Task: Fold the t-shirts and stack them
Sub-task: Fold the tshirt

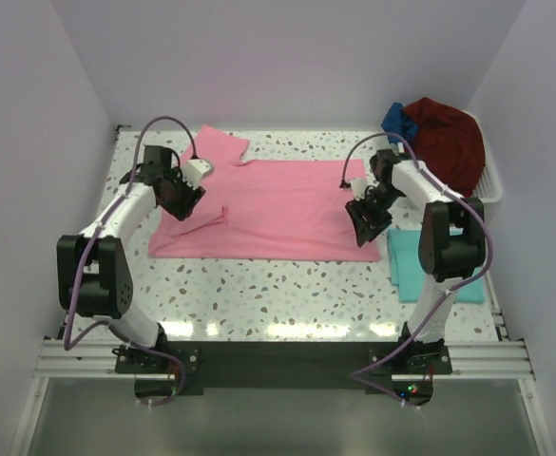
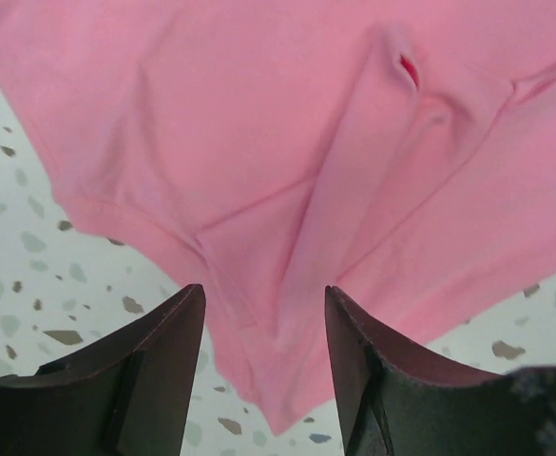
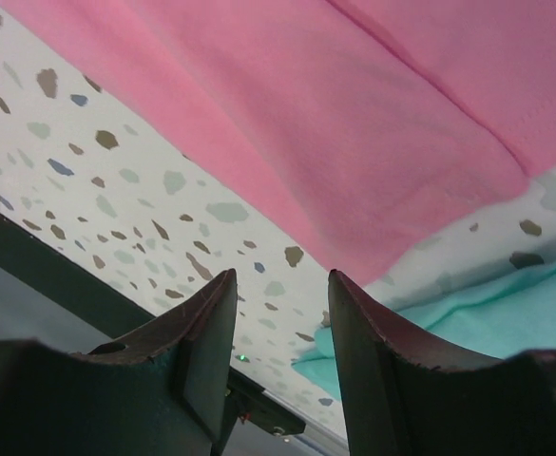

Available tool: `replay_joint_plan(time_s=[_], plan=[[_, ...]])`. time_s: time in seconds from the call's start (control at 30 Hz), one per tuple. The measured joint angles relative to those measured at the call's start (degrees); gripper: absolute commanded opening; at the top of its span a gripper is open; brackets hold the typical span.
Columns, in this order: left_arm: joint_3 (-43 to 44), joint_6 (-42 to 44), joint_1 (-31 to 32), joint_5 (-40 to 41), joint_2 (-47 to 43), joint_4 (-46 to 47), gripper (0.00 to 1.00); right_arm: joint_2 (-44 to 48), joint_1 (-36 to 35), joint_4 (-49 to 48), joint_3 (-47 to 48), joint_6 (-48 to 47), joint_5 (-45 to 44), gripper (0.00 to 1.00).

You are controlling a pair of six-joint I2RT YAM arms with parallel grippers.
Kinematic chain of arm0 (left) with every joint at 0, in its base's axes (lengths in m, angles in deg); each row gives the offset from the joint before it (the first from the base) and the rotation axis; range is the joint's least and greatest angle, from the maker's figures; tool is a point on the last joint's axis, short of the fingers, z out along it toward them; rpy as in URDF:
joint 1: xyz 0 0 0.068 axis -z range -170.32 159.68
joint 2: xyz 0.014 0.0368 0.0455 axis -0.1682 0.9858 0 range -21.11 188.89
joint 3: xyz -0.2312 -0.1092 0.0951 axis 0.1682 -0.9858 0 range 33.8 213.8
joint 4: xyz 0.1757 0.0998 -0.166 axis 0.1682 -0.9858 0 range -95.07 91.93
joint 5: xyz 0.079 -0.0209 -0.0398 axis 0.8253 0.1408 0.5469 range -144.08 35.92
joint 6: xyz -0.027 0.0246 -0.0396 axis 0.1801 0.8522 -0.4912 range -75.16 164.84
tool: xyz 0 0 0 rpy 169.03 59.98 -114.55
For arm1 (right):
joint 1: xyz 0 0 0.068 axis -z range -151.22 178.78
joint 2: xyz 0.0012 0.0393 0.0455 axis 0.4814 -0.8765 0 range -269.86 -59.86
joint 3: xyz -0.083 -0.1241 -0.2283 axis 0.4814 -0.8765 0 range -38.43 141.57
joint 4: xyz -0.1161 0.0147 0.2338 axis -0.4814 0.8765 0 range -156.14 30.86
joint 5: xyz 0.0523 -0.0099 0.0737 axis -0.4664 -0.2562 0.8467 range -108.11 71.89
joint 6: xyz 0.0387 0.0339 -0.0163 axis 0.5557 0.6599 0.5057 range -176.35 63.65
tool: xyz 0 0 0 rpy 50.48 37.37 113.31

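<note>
Jaws parted and empty, the left gripper [image 1: 186,205] and right gripper [image 1: 364,230] flank the flat pink cloth t-shirt [image 1: 287,214], apparently spread for folding.

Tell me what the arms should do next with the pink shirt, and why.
Probably lower the left gripper and pinch the edge of the pink shirt beneath it. It and the right gripper hang open and empty at the shirt's two sides, and the shirt lies spread, not yet folded.

You see the pink shirt [image 1: 278,209] is soft matt cloth with a stitched hem; the teal shirt [image 1: 403,271] is matt cloth too. The surface [image 1: 258,294] looks like smooth speckled stone, slightly glossy.
</note>
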Motion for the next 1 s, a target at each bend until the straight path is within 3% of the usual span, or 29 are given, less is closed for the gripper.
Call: replay_joint_plan(time_s=[0.13,0.3,0.57,0.73,1.0], plan=[[-3.7,1.8,-1.3,-2.1,-1.2,-2.7,0.57,0.0,-6.0,-1.1,3.1,0.8,0.5,0.47],[-5.1,1.9,-5.0,-3.2,1.9,-4.2,0.57,-3.4,-15.8,-4.9,16.0,4.6,4.4,0.51],[-5.1,1.4,-9.2,-4.2,4.7,-4.3,0.54,-14.8,-26.4,-20.8,28.8,15.8,10.1,0.57],[-5.0,1.4,-9.9,-6.3,5.5,-4.6,0.47,-20.5,-30.4,-30.8,30.9,20.7,10.5,0.58],[-4.2,1.4,-11.7,-9.7,6.7,-6.4,0.45,-28.8,-33.6,-42.1,35.8,25.7,10.3,0.55]])
